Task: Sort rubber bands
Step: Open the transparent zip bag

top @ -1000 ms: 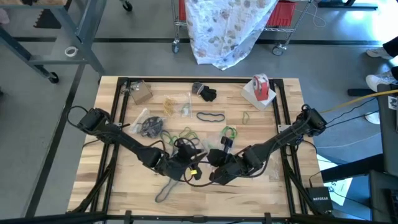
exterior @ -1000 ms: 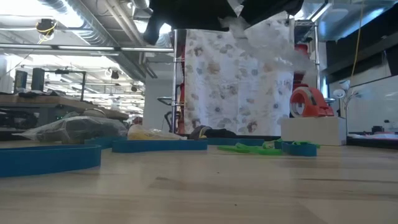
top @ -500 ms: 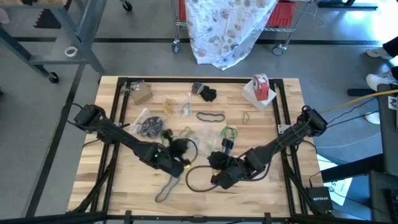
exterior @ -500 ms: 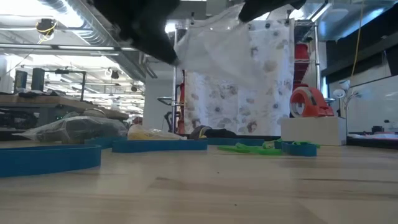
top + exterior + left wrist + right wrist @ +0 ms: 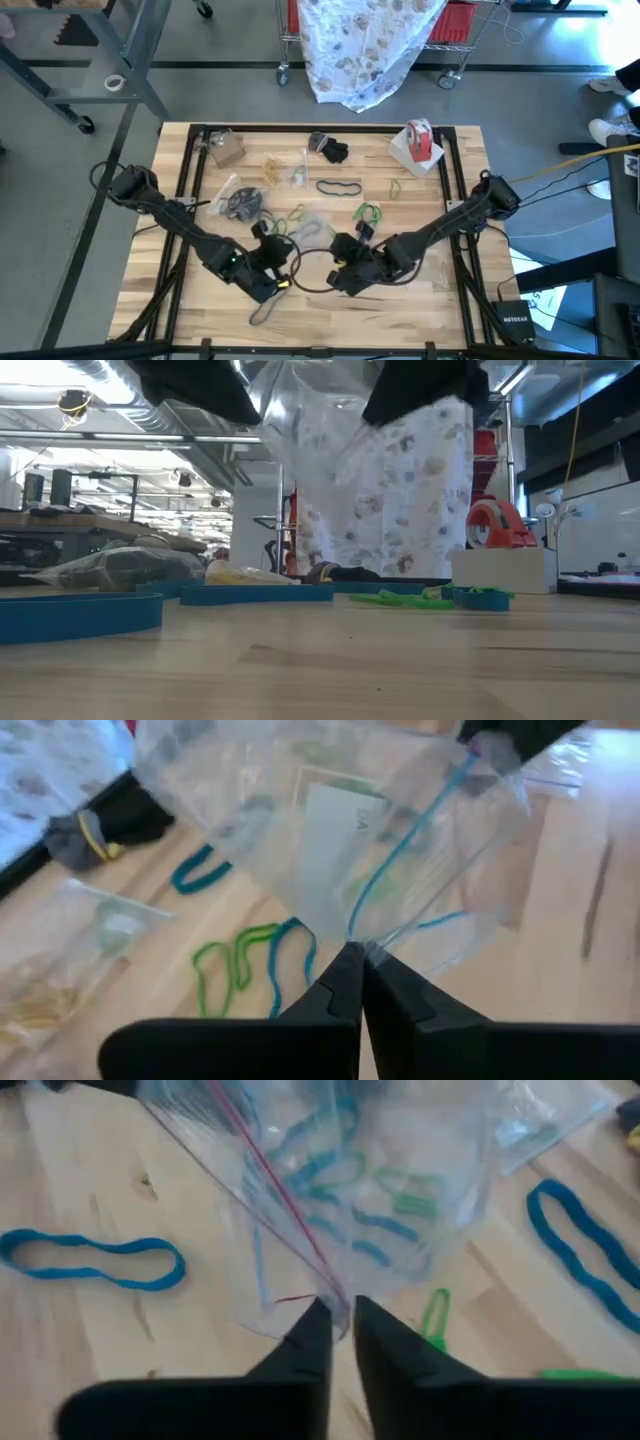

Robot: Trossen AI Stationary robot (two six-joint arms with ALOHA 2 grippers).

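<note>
A clear plastic zip bag point(image 5: 310, 238) hangs above the table's middle, stretched between my two grippers. My left gripper point(image 5: 272, 252) is shut on one side of it, my right gripper point(image 5: 345, 262) on the other. In the low view the bag point(image 5: 320, 430) hangs from both dark grippers at the top. Rubber bands lie loose on the wood: a blue one point(image 5: 95, 1260), another blue one point(image 5: 585, 1255), a green one point(image 5: 432, 1315), a green and blue pair point(image 5: 250, 960), a black one point(image 5: 338, 187). My left gripper pinches the bag's edge point(image 5: 352, 938) between its two fingers, where a blue zip line runs in. The fingers slant down from the table's left. The bag is lifted clear. My right gripper has the bag's edge point(image 5: 330, 1302) at the red zip line between its fingertips, which stand slightly apart. It slants down from the table's right.
A red-and-white tape roll point(image 5: 420, 140) stands on a white box at the far right. Filled clear bags point(image 5: 240, 200) and a bag of tan bands point(image 5: 275, 165) lie at the far left. A dark band point(image 5: 265, 308) lies near the front.
My left gripper has moved toward the table's left edge and rolled, taking its side of the bag along. The bag, a small crumple at my right gripper a second ago, is now spread wide between the two grippers.
</note>
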